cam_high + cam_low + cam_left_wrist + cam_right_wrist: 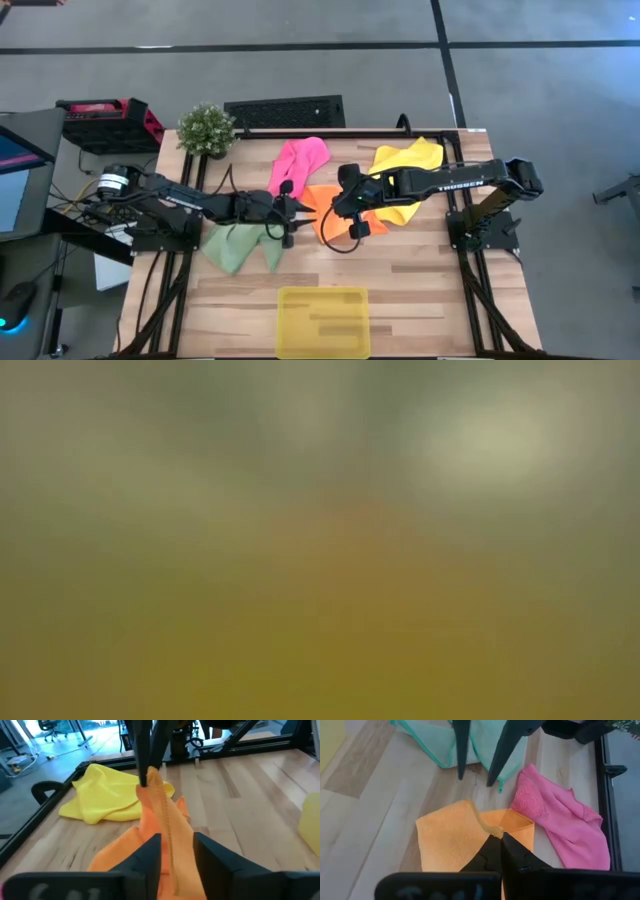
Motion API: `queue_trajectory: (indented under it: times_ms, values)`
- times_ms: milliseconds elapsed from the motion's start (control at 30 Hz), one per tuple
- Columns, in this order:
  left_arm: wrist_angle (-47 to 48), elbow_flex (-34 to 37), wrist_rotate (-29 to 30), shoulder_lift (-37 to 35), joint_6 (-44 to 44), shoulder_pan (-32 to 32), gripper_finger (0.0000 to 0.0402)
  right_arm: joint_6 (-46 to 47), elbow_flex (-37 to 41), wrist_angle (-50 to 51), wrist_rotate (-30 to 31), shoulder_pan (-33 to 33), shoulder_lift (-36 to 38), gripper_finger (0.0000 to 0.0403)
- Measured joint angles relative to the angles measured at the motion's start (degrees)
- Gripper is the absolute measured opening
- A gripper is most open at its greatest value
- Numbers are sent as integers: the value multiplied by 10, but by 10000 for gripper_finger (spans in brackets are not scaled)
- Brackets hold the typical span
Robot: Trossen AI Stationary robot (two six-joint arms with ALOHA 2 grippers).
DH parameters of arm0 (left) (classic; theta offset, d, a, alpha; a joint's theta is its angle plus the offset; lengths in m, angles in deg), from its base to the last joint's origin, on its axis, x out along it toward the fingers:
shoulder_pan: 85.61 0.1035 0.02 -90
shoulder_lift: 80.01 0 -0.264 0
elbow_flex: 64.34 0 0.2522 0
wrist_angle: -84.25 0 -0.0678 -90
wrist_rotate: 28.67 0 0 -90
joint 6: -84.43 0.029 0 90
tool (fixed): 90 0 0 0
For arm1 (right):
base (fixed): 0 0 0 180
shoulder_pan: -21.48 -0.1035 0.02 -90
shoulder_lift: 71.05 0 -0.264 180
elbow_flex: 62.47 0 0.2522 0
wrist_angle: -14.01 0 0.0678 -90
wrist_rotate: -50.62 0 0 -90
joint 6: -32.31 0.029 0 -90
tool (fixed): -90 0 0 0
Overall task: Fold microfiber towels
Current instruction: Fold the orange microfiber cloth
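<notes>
The right hand (499, 837) is pinching an edge of the orange towel (452, 842) with its fingers pressed together, lifting that edge into a ridge above the wooden bench (420, 275). The left hand (172, 842) is reaching in from the opposite side with its fingers apart, still short of the raised orange fold.

The orange towel is lying near the middle of the bench. The hot pink towel (300, 160) is sitting crumpled just beside it toward the far edge, touching it at one corner. The yellow towel (410, 160) is bunched under the right arm, and the pale green towel (235, 248) is lying beneath the left arm. A translucent yellow tray (322, 320) is resting near the front edge, well apart from the towels.
</notes>
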Motion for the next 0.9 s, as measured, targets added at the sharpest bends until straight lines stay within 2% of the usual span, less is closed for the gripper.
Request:
queue_trajectory:
  times_ms: [133, 433, 700, 800, 900]
  values:
    - [0, 0, 2, 0, -28, 1, 134, 0, 0, -4, 0, 0, 0, 9]
    - [-27, 0, 3, 2, -38, 5, 137, -4, 0, -13, 0, 0, 0, 11]
    - [-112, -12, 7, 92, -12, 5, 137, -4, 0, -16, 0, 0, 0, 8]
    - [-107, -35, 22, 105, 8, 5, 137, -4, 0, -16, 0, 0, 0, 10]
    - [-52, -60, 26, 113, 8, 5, 137, -4, 0, -13, 0, 0, 0, 11]
